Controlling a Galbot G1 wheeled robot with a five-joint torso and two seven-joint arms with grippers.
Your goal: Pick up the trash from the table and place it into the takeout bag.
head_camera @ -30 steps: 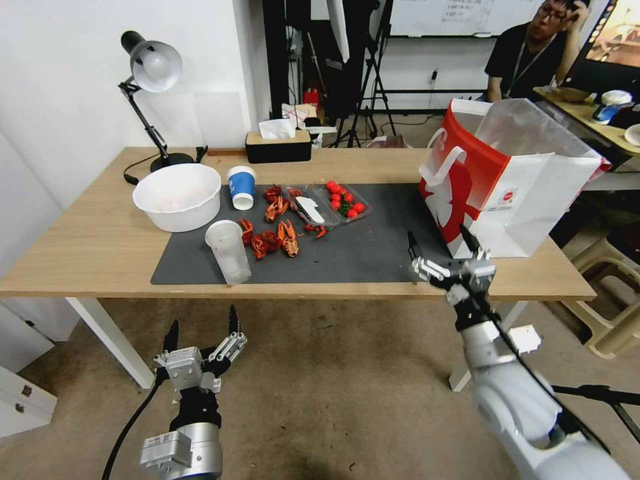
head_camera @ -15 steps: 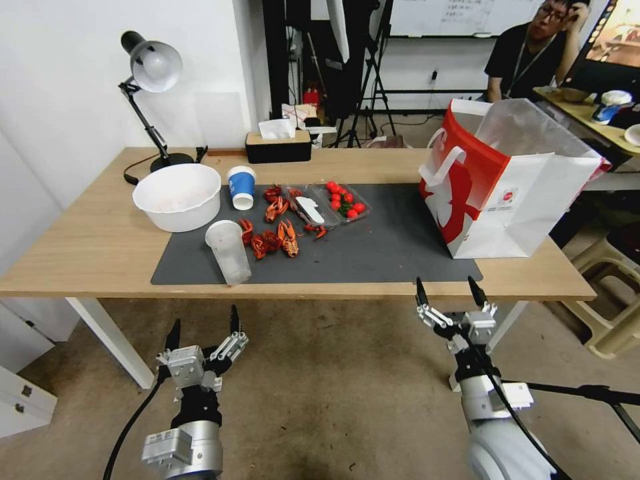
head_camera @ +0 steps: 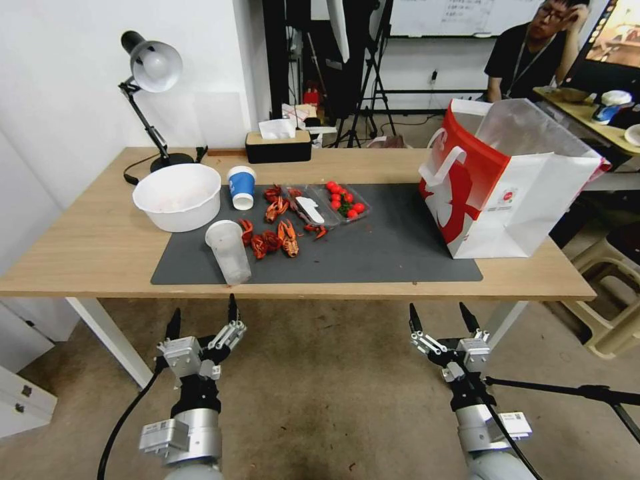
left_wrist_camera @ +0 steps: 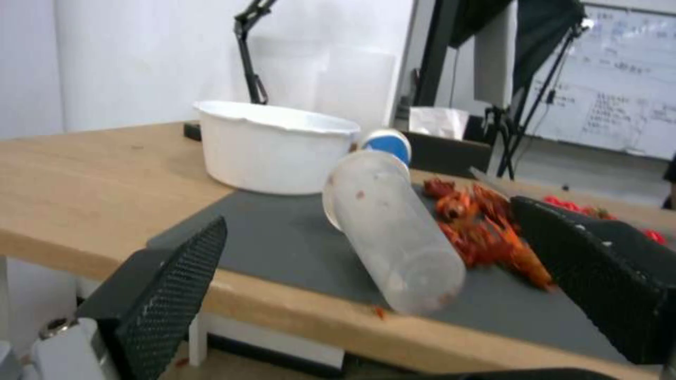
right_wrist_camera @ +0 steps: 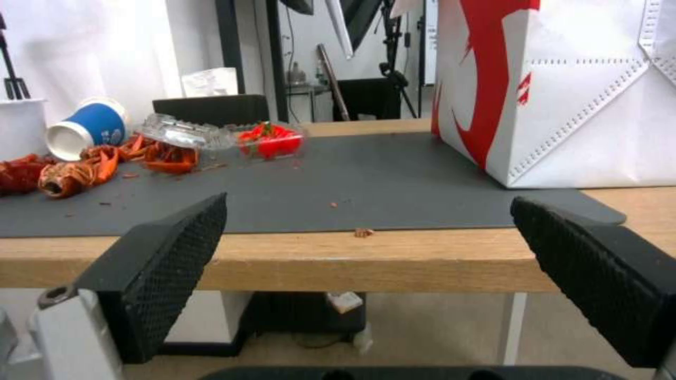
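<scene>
The right tool (head_camera: 440,317) has dropped below the light-wood bench's (head_camera: 100,253) front edge, fingers spread, empty; left tool (head_camera: 203,318) likewise.

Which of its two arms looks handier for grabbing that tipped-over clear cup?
Probably the left. The left gripper hangs open just below the table edge, right before the clear cup; the right gripper sits nearer the takeout bag.

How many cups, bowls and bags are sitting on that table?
Cups: 2, the clear plastic cup and the blue-and-white paper cup
Bowls: 1, the white bowl
Bags: 1, the takeout bag
Total: 4
</scene>
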